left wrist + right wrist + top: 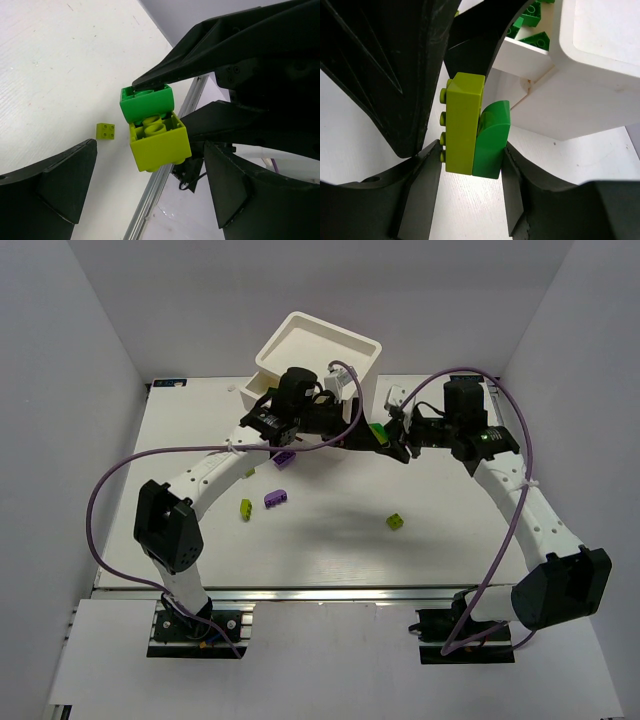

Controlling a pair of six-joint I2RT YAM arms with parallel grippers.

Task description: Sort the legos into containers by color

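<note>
The stuck lime brick (465, 120) and green brick (492, 137) are being gripped mid-frame by the right end effector (470, 160), the open left end effector (150, 150) being held around them, probably needing closing to separate them.

A lime brick (465, 122) and green brick (492, 140), stuck together, hang beside the white chest (320, 345) at the tabletop's (450, 540) far edge; its open drawer (525, 52) holds green pieces (532, 17); loose lime bricks (396, 521) and purple bricks (276, 499) lie mid-tabletop
</note>
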